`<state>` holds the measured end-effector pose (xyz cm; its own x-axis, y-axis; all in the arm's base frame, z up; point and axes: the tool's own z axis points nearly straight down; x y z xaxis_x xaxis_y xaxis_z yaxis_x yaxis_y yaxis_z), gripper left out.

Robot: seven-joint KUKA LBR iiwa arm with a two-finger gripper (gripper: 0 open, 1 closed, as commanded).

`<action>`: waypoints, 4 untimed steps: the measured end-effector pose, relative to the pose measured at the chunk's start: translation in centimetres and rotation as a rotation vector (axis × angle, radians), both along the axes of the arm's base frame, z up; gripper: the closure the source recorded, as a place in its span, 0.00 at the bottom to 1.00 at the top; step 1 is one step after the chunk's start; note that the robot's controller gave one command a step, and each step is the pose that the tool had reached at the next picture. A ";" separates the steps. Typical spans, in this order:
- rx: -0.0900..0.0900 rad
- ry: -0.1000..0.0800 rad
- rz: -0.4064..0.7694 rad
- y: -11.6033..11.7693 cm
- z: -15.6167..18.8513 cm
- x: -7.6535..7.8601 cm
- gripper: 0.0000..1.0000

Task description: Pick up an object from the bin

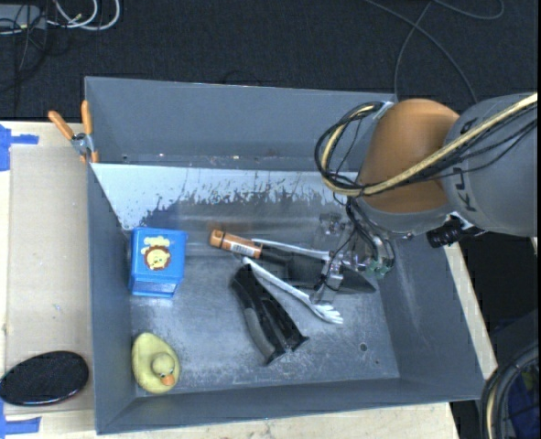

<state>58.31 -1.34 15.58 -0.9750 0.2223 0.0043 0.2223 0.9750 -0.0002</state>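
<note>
I saw a grey bin (243, 126), its floor speckled with pale scuffs. At the left was a blue box (157, 262) with a yellow cartoon face. Nearer me was a yellow duck (155, 362) with an orange beak. In the middle were a black stapler (268, 323), a white fork (293, 291) and a brown-capped pen (238, 242). The wrist cover (412, 154) was orange-brown.

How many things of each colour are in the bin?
Blue: 1, box
Yellow: 1, duck
White: 2, fork and another utensil behind it
Black: 2, stapler and dark piece behind the fork
Brown-tipped: 1, stick
Total: 7
</note>
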 end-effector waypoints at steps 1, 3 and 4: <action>0.000 -0.001 0.086 0.8 6.4 0.7 0.00; 0.001 0.004 0.136 0.4 0.1 0.2 0.00; 0.002 0.006 0.258 2.3 4.9 -1.4 0.00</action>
